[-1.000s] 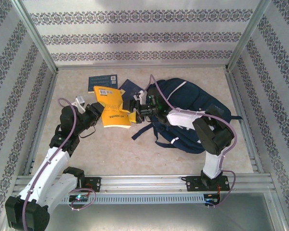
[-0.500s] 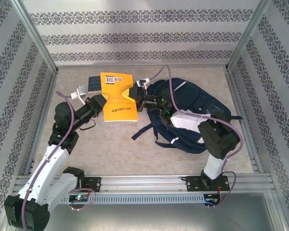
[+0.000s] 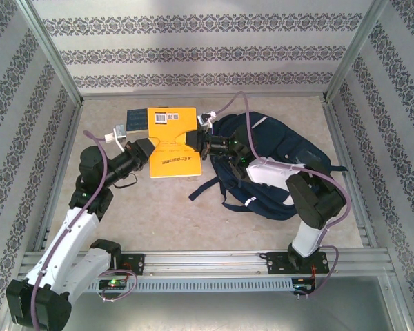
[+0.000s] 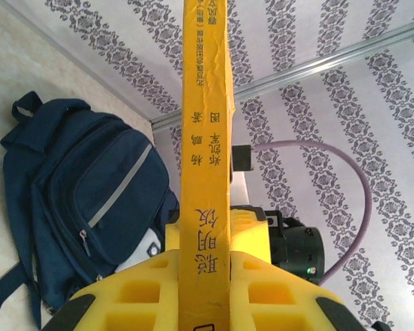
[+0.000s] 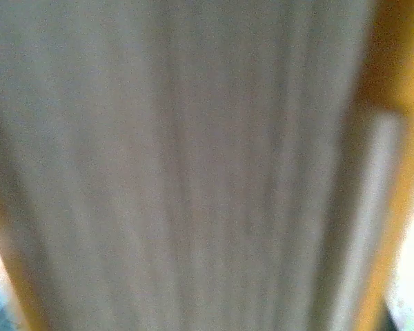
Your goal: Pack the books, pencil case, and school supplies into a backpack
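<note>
Overhead and wrist views of a two-arm hold. We see a thin yellow-orange softcover book (image 3: 172, 141) spanning the gap between the two grippers, its cover turned up toward the overhead camera with a barcode label at the far edge.

The left gripper (image 3: 150, 147) meets the book at its left edge. In the left wrist view its yellow fingers (image 4: 141, 293) press on either side of the spine (image 4: 205, 103), which bears printed characters, so these jaws are narrow and clamped on the book.

The right gripper (image 3: 199, 143) meets the opposite, right edge. The right wrist view is badly blurred at close range, a pale grey band with orange at its margins, so we read these jaws as probably closed on the same book.

The large navy blue fabric backpack (image 3: 283, 148) lies on the beige speckled table (image 3: 165, 207) just to the right of the book, beneath the right arm; its pale stripe and zips show in the left wrist view (image 4: 90, 200).

A dark blue softcover book (image 3: 134, 118) lies flat at the far left, partly covered by the yellow-orange one in the overhead view.
</note>
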`<action>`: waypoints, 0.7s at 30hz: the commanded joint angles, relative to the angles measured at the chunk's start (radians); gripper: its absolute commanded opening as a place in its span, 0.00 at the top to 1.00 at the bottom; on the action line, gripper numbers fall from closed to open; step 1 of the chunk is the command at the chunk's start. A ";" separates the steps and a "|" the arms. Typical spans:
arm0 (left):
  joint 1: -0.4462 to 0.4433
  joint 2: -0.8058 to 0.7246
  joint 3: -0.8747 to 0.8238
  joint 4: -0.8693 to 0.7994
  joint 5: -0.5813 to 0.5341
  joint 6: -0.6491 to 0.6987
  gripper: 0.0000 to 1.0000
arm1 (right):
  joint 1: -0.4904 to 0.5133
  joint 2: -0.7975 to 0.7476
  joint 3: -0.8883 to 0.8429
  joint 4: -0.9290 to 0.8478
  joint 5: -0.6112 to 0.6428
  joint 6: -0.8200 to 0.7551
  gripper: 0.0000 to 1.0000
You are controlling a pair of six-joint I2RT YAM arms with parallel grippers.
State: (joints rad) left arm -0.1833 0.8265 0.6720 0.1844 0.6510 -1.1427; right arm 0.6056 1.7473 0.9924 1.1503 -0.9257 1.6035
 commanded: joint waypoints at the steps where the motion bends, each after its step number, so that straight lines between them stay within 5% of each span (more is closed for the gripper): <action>1: -0.007 -0.019 0.064 -0.077 0.088 0.113 0.79 | -0.041 -0.069 -0.011 -0.116 -0.034 -0.153 0.98; 5: -0.007 -0.022 0.127 -0.272 0.083 0.244 0.34 | -0.055 -0.151 -0.002 -0.360 -0.030 -0.326 1.00; 8: -0.006 -0.041 0.091 -0.256 0.042 0.184 0.15 | -0.062 -0.202 -0.020 -0.449 0.076 -0.356 1.00; 14: -0.038 -0.059 -0.079 0.031 -0.089 -0.116 0.04 | -0.011 -0.227 -0.065 -0.408 0.387 -0.240 1.00; 21: -0.110 -0.049 -0.076 0.069 -0.231 -0.140 0.00 | 0.067 -0.226 -0.039 -0.319 0.672 -0.209 1.00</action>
State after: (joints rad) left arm -0.2764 0.7910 0.5720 0.1631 0.5037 -1.2434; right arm 0.6529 1.5539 0.9268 0.7078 -0.4408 1.3788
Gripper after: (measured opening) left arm 0.996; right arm 0.196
